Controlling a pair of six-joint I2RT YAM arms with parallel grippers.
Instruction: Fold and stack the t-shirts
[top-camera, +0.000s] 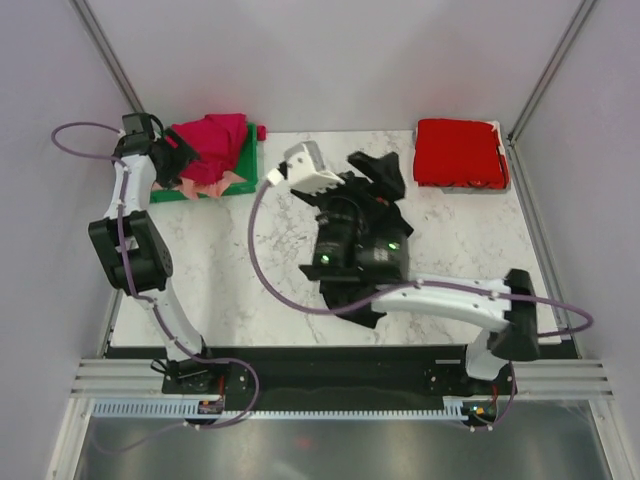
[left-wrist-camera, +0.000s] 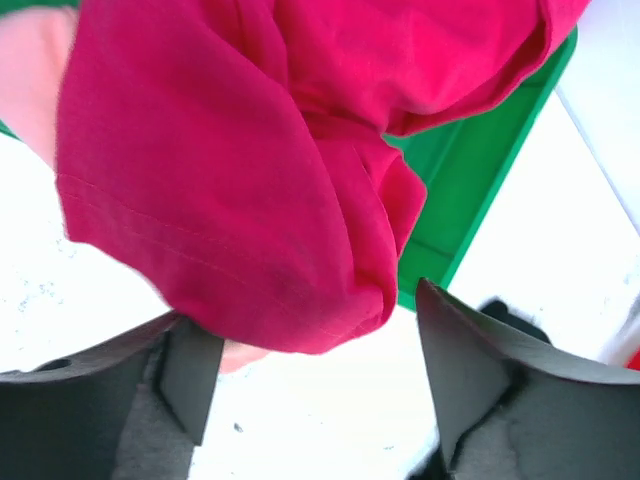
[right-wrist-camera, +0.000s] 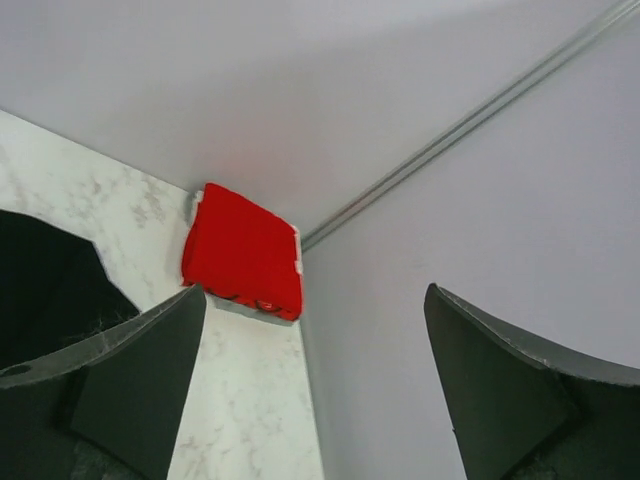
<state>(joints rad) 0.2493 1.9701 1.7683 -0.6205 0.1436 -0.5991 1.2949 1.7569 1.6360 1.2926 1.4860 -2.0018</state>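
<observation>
A white marble-patterned table (top-camera: 230, 270) fills the walled work cell, with two robot arms bolted at its near edge. At the table's centre lies the large black t-shirt (right-wrist-camera: 45, 290), crumpled and unfolded, with the right arm stretched over it from the near right. At the far left corner, a magenta t-shirt (top-camera: 215, 140) sits heaped and rumpled on a flat green plastic bin (left-wrist-camera: 470, 160), covering most of it. A bright red t-shirt (top-camera: 460, 152) rests folded into a neat rectangle at the far right corner, against the wall and well apart from the others.

The left wrist view shows a fold of the magenta cloth hanging down in front of the camera. Behind it, at the upper left, shows a patch of peach cloth (left-wrist-camera: 25, 80).

The left gripper (left-wrist-camera: 300, 305) is at the bin's left end. Its jaws are spread wide, and the hanging magenta fold sags between them. The fold brushes the left finger (left-wrist-camera: 170, 370) and stands clear of the other, so it is not pinched.

The right gripper (right-wrist-camera: 315, 292) is held above the table's middle, tilted up toward the far right corner. Its jaws are fully released and nothing lies between them. The folded red tee shows through the gap.
</observation>
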